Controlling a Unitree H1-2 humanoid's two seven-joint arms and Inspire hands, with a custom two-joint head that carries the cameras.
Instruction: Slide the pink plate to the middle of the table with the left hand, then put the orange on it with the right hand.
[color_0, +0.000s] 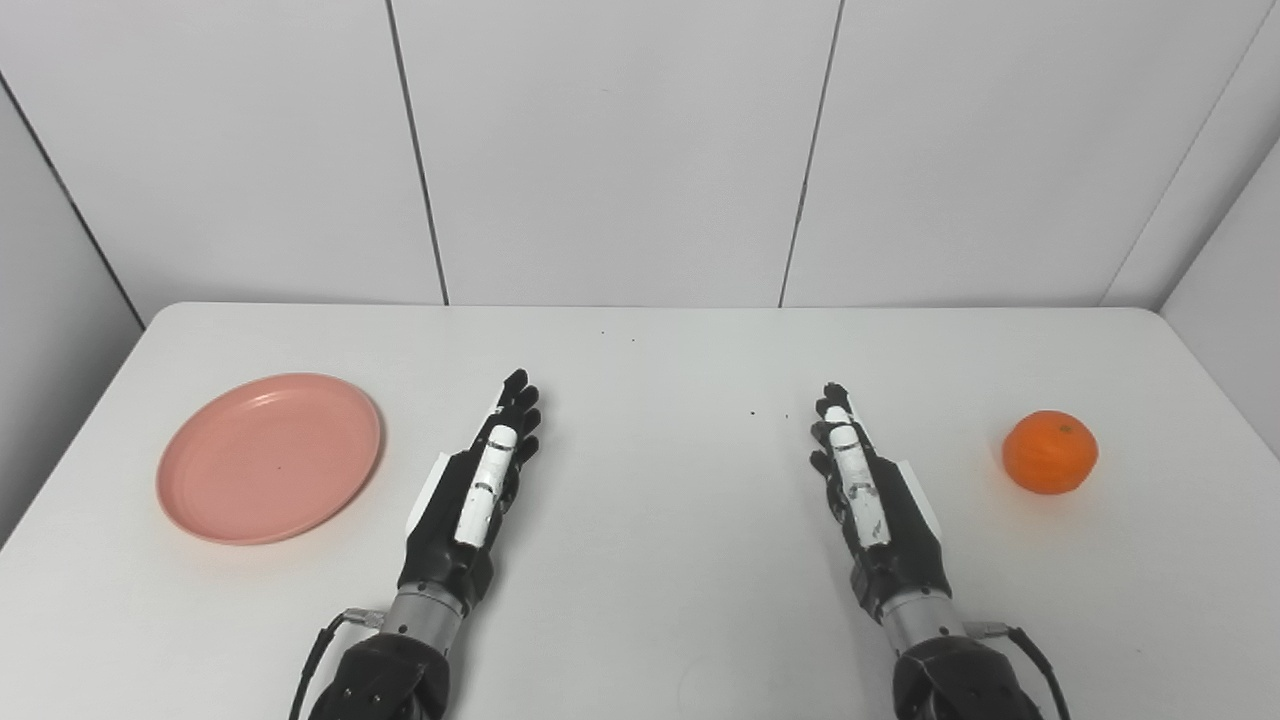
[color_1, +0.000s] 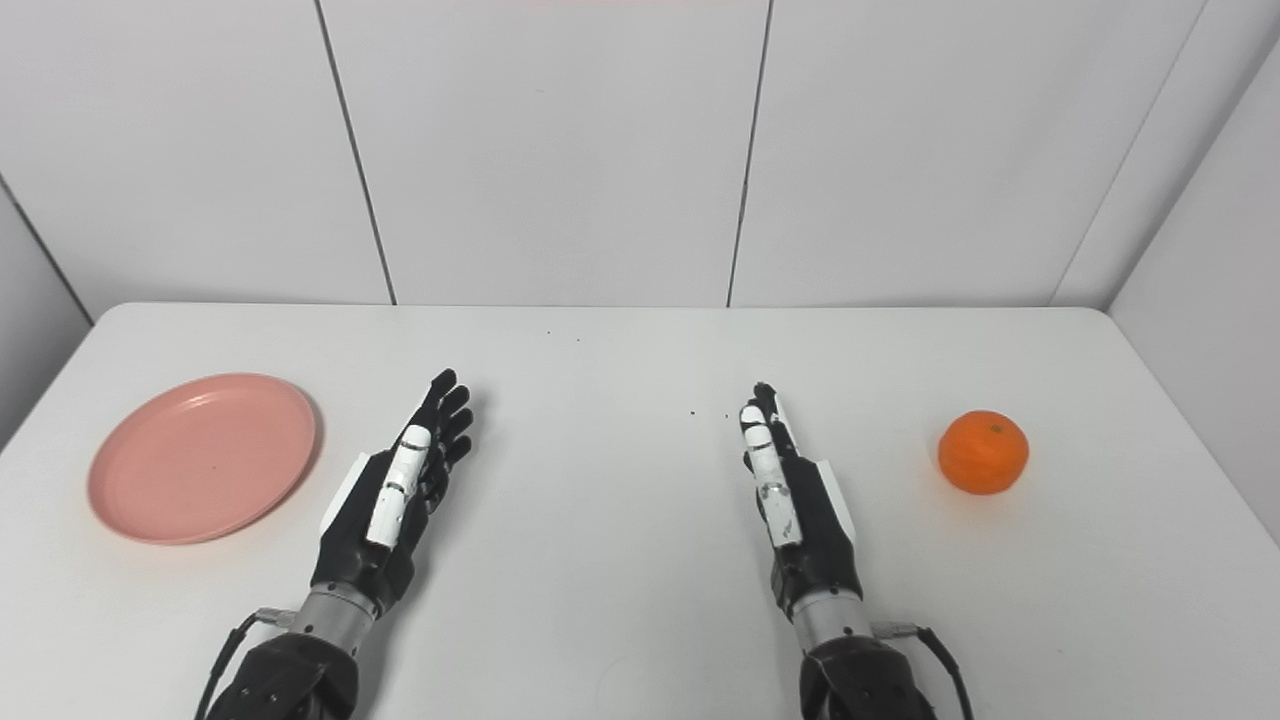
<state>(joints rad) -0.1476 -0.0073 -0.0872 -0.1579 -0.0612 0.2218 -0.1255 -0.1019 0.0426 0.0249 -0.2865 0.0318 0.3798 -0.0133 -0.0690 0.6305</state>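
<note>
Pink plate (color_0: 268, 458) lies flat on the left part of the white desk (color_0: 640, 600), away from the middle. An orange (color_0: 1050, 452) sits on the right part of the desk, well apart from the plate. Between them, the left robot hand (color_0: 478, 492) is stretched out with fingers straight and slightly spread, holding nothing, near the plate's right rim but not touching it. The right robot hand (color_0: 862, 490) is likewise extended and empty, fingers pointing toward the far wall, clearly apart from the orange. Both forearms enter from the bottom edge.
</note>
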